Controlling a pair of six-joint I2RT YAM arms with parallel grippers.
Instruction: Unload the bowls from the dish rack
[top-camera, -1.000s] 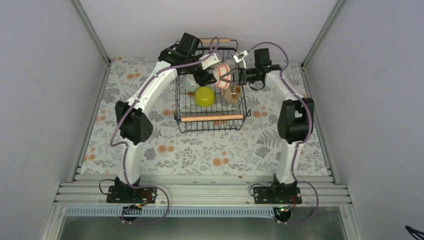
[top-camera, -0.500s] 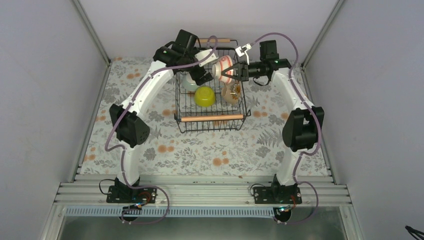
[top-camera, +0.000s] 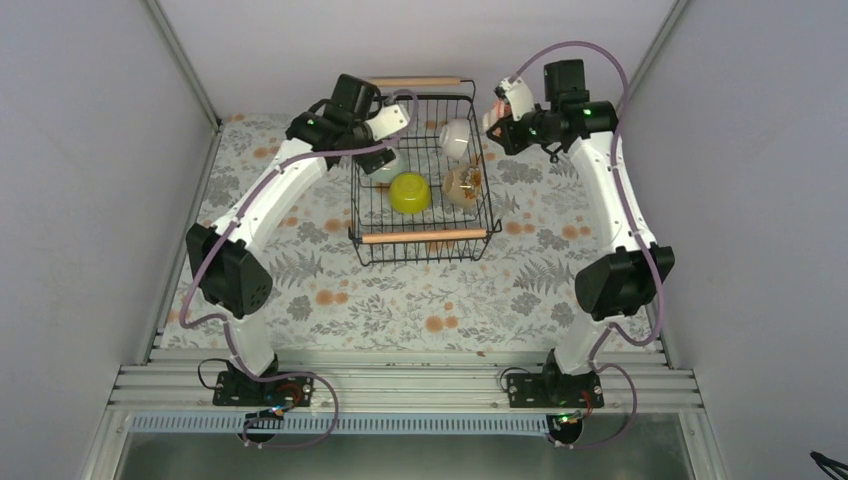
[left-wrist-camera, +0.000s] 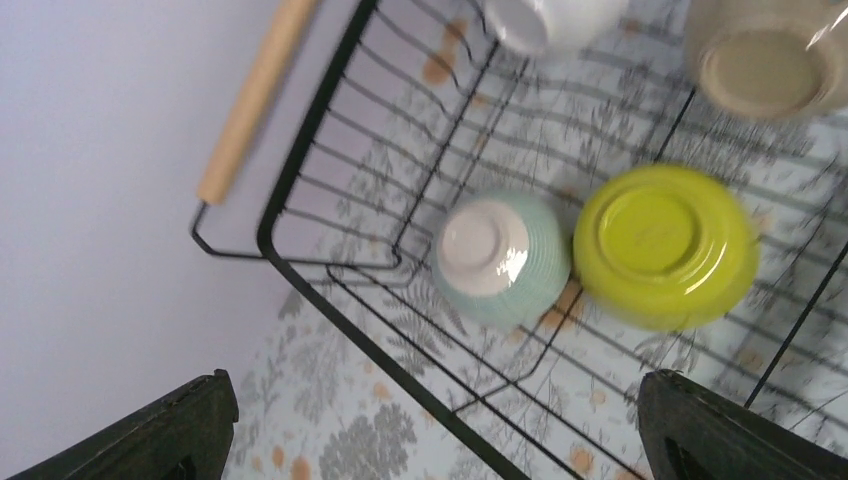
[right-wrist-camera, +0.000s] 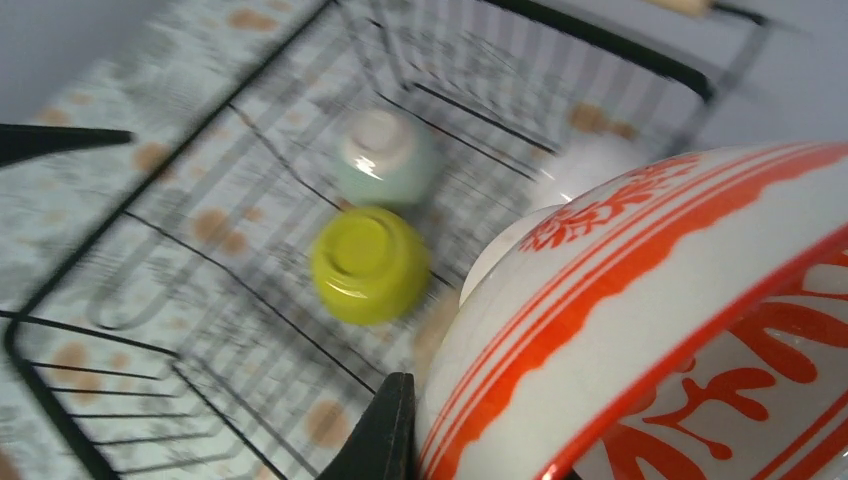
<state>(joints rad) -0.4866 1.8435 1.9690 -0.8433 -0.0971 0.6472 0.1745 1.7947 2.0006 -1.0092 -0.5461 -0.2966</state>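
Right gripper (top-camera: 503, 122) closed on a red-patterned bowl (right-wrist-camera: 680, 330), held beyond the 1 o'clock corner of the rack (top-camera: 425, 237). Left gripper (top-camera: 378, 152) wide open, empty, over its 10 o'clock corner. Next, likely: lower bowl onto table (top-camera: 420, 300).

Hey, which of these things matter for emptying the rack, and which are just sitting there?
Part of the job:
- dish rack
- yellow bowl, mint bowl, white bowl and tan bowl, all in the rack
- red-patterned bowl, held by the right gripper

Just there:
- floral table cover
- arm cables
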